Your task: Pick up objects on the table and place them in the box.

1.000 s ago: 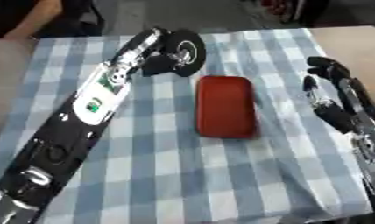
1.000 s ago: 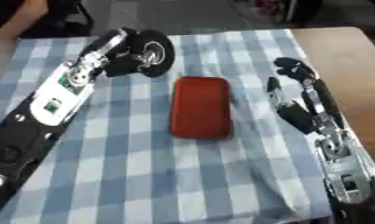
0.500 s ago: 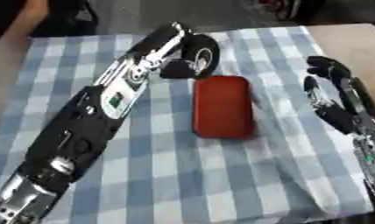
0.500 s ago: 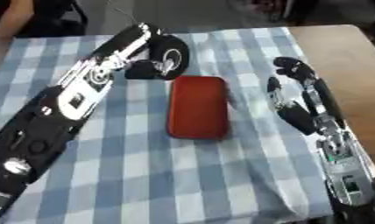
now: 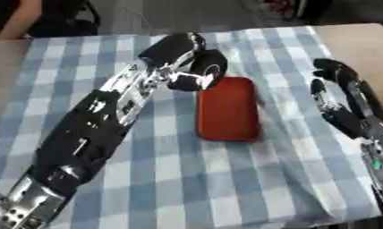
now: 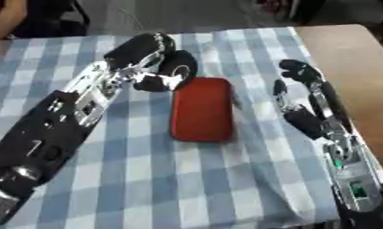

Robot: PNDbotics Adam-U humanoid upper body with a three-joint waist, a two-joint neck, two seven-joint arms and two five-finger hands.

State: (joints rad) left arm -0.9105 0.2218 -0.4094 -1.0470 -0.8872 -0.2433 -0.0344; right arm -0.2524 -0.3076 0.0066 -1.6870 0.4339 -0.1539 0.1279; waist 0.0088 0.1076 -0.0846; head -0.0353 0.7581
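A flat red box with rounded corners [image 5: 227, 109] lies in the middle of the blue-and-white checked cloth [image 5: 187, 183]. My left arm stretches diagonally across the cloth from the lower left. Its hand [image 5: 196, 67] has curled fingers and sits at the box's far left corner, touching or nearly touching that edge; the fingers hold a round black object with a pale ring. My right hand [image 6: 300, 96] rests to the right of the box, apart from it, fingers relaxed and pointing away from me. The box shows in both views.
Bare wooden tabletop [image 5: 359, 40] shows beyond the cloth's right edge. A person's arm [image 5: 14, 18] is at the far left corner, off the cloth. Dark chair or equipment shapes stand behind the table's far edge.
My left arm has swung to the right, carrying its curled hand from left of the box to the box's far left corner. The right hand has stayed put.
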